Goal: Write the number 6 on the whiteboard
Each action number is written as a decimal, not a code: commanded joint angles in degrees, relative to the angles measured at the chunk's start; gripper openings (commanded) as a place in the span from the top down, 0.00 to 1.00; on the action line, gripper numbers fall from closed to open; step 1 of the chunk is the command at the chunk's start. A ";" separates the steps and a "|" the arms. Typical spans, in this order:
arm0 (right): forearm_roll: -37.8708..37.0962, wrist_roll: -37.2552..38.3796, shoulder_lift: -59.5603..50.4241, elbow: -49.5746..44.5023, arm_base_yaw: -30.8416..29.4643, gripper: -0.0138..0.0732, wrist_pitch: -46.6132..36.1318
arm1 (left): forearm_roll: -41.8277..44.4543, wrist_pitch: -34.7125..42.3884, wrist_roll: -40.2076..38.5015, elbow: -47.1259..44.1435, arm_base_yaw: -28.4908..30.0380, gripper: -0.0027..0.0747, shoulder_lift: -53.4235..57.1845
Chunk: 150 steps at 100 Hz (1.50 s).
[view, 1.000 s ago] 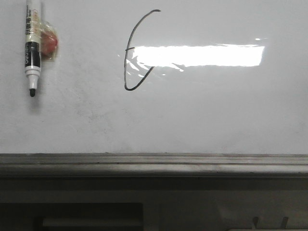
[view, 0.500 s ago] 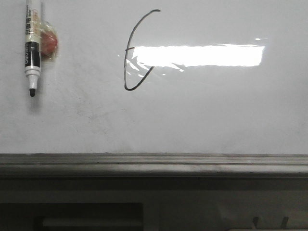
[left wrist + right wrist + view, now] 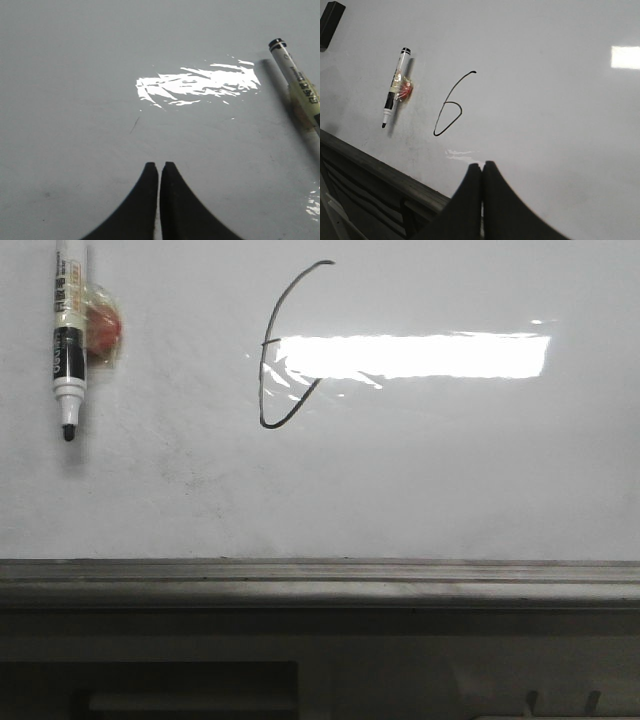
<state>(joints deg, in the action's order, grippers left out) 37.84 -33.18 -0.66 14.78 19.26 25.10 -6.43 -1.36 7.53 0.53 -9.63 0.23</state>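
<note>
The number 6 (image 3: 272, 350) is drawn in thin black line on the whiteboard (image 3: 420, 480), partly under the bright reflection; it also shows in the right wrist view (image 3: 449, 107). A white-and-black marker pen (image 3: 66, 340) sticks to the board at upper left, tip down, and shows in the right wrist view (image 3: 394, 94) and the left wrist view (image 3: 300, 87). My left gripper (image 3: 159, 165) is shut and empty. My right gripper (image 3: 482, 164) is shut and empty, below and right of the 6. Neither gripper shows in the front view.
A grey metal ledge (image 3: 320, 582) runs along the board's lower edge, also in the right wrist view (image 3: 380, 172). A red blob in clear tape (image 3: 102, 330) sits behind the pen. My left gripper (image 3: 330, 22) is off the board far beyond the pen.
</note>
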 commanded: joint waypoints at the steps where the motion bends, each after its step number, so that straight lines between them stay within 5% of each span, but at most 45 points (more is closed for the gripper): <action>1: 1.31 -0.49 0.97 1.30 -0.28 0.92 -3.96 | 0.99 4.31 -1.02 -2.86 0.32 0.99 1.80; 150: 1.31 -0.49 0.97 1.30 -0.28 0.92 -4.08 | -1.23 2.71 -0.75 -2.86 4.42 0.99 1.80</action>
<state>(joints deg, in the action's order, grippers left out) 37.84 -33.18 -0.66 14.78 19.26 25.06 -7.09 -2.41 7.34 0.53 -5.32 0.23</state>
